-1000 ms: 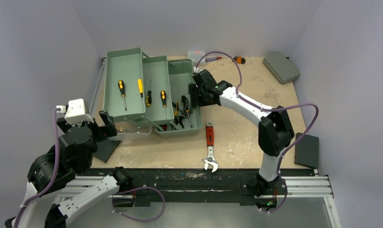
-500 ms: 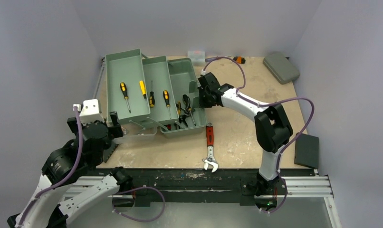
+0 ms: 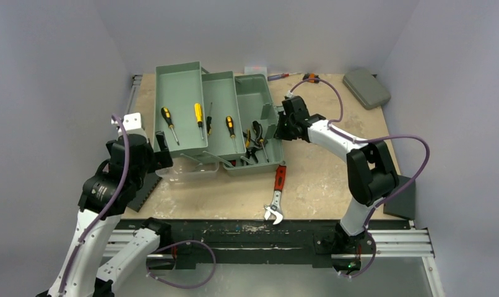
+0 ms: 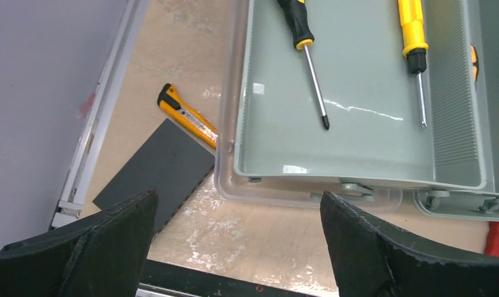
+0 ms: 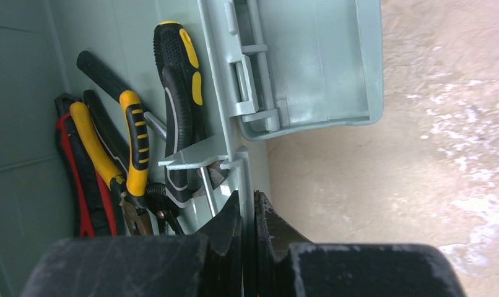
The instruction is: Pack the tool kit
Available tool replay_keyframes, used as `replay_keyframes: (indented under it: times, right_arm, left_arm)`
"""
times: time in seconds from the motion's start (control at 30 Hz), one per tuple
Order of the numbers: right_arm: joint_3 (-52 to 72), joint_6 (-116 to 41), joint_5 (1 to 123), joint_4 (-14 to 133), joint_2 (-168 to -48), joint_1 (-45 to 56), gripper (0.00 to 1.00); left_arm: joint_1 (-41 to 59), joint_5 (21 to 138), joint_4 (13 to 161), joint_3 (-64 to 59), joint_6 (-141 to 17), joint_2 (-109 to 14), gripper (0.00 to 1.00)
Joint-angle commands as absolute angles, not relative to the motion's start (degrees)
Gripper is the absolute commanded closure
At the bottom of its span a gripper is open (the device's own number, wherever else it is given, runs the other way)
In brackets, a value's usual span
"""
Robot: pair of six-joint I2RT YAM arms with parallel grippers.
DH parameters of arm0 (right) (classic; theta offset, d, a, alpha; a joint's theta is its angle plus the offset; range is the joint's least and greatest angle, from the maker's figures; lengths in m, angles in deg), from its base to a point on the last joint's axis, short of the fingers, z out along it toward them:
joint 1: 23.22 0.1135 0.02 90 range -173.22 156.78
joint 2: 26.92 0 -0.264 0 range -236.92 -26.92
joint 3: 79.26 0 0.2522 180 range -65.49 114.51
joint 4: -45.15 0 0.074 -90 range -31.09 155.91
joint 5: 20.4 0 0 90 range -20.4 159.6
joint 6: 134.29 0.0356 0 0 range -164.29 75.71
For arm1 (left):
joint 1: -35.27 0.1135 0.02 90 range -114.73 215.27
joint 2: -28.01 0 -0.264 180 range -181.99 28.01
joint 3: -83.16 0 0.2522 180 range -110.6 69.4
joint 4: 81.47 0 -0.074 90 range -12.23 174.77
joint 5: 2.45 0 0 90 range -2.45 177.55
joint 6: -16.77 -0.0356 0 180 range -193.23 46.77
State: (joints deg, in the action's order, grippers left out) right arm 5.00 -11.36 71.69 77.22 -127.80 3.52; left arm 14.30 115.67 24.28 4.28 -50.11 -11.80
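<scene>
Right gripper [image 5: 247, 207] closed tight, pinching the right wall of the toolbox [image 3: 259, 102] (thin rim caught between the pads). Left gripper [image 4: 238, 201] spread wide, empty, above the near-left corner of a tray [image 4: 358, 136]. Toolbox stands open at the table's [image 3: 321, 179] rear-left, trays fanned leftward. An adjustable wrench [image 3: 275, 192] lies just in front.

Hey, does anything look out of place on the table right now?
Several tools lie outside the open toolbox, among them a red-handled wrench in front of it, and a yellow utility knife by its left side.
</scene>
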Motion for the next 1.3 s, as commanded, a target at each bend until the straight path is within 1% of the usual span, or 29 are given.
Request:
replay_keyframes:
  times: [0.0,0.2,0.27,0.43,0.57,0.63,0.77,0.87,0.97,1.13,1.27]
  right_arm:
    - [3.9,-8.9,75.4,73.5,-125.3,-0.5,1.0]
    - [3.8,-9.6,74.7,72.9,-125.5,-1.1,1.0]
    - [3.7,-9.9,74.3,72.5,-125.4,-1.1,1.0]
    - [3.4,-10.8,73.1,71.8,-125.0,-1.1,1.0]
    - [3.3,-11.2,71.7,71.3,-124.8,-1.1,1.0]
    - [3.2,-11.4,70.9,71.1,-124.7,-1.1,1.0]
    - [2.8,-11.7,69.8,70.6,-124.4,-1.2,1.0]
    - [2.3,-12.2,69.9,70.2,-123.8,-1.1,1.0]
    - [2.0,-12.4,69.2,69.7,-123.5,-1.2,1.0]
    - [1.4,-12.3,65.0,67.6,-123.4,-1.2,1.0]
    - [0.9,-12.6,63.9,67.0,-122.9,-1.2,1.0]
  left_arm:
    - [18.6,108.2,29.3,2.6,-51.3,-12.5,0.0]
    - [27.0,99.0,31.1,0.8,-51.7,-16.9,0.0]
    - [30.2,94.3,32.7,0.4,-50.2,-18.0,0.0]
    - [42.3,82.7,37.0,-0.1,-44.5,-21.0,0.0]
    - [54.1,68.6,42.4,1.7,-37.2,-24.1,0.02]
    - [57.7,66.5,45.1,3.0,-34.0,-24.5,0.03]
    - [62.4,64.0,49.1,6.2,-29.8,-26.5,0.02]
    - [66.0,56.8,55.3,12.4,-23.2,-30.7,0.02]
    - [69.0,50.1,62.2,16.7,-18.5,-35.4,0.05]
    - [69.4,52.9,62.1,16.8,-21.2,-38.9,0.05]
    - [68.9,50.3,63.1,16.5,-23.2,-45.9,0.05]
